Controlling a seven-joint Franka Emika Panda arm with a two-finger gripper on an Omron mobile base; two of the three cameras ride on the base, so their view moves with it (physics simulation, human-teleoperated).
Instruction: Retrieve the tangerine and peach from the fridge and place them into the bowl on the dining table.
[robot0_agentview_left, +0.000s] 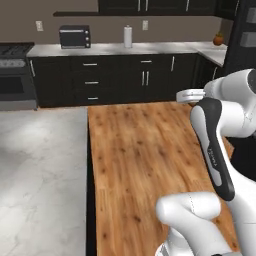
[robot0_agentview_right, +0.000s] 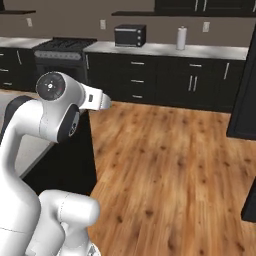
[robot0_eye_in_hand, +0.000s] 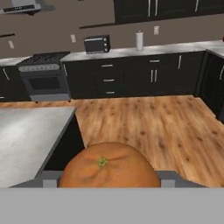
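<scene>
Nearest, the small round plain orange tangerine (robot0_eye_in_hand: 108, 165) sits pinched between the jaws of your two-finger gripper (robot0_eye_in_hand: 108, 181), stem dimple facing the camera. Keep it level while crossing the wood-plank floor (robot0_eye_in_hand: 157, 118) beside the white-grey marble dining table (robot0_eye_in_hand: 30, 140). Beyond: black toaster oven (robot0_eye_in_hand: 96, 44), white paper-towel roll (robot0_eye_in_hand: 139, 40). No legible writing.

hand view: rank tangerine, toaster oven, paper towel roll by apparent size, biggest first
1. tangerine, between the gripper fingers and right at the lens, so nearness inflates it
2. toaster oven on the far counter
3. paper towel roll, narrower than the oven, about as tall
</scene>
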